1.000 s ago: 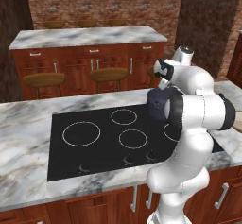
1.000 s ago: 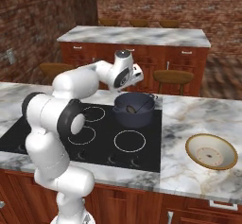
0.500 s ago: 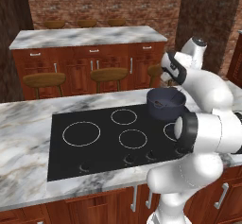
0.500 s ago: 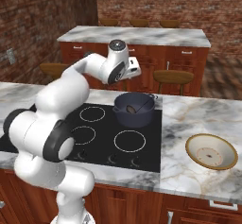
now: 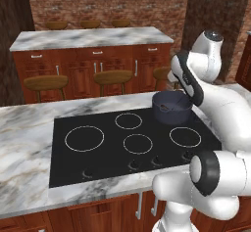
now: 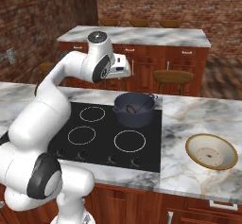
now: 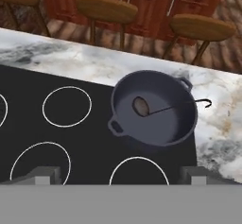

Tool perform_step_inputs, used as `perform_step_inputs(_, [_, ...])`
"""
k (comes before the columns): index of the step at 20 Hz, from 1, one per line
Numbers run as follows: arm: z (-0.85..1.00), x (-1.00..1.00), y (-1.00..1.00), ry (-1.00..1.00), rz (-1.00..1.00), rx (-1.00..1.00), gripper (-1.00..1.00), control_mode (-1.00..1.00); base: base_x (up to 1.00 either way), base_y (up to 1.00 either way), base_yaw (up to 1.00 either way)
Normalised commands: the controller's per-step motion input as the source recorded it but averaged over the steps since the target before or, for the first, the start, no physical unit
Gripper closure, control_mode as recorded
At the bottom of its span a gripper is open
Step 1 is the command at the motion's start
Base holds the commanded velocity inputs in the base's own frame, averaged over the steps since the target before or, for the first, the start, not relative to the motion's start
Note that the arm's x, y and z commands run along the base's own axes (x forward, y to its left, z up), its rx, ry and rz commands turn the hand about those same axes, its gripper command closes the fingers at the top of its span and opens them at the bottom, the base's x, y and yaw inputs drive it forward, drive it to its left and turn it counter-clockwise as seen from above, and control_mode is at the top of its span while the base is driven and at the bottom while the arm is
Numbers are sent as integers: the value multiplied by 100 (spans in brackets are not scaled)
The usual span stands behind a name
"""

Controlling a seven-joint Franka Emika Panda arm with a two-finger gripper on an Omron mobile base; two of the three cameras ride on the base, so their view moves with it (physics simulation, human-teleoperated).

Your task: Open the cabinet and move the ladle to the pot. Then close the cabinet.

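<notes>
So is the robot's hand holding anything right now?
Gripper: open, holding nothing. The ladle lies in the pot below it.

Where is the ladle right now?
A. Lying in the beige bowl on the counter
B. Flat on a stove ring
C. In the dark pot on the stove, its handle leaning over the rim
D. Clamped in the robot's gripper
C: the ladle has its scoop inside the pot and its thin handle reaches past the rim, while the open gripper above holds nothing.
</notes>
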Motion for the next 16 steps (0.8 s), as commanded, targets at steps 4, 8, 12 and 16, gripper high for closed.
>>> perform_step_inputs(4, [7,-80,37,-7,-15,4,-100,-100,0,0,0])
perform_step_inputs(8, [24,-52,43,-9,-14,4,-100,-100,0,0,0])
perform_step_inputs(12, [27,-46,45,-8,-14,6,-100,-100,0,0,0])
perform_step_inputs(16, [26,-53,41,-12,-14,7,-100,-100,0,0,0])
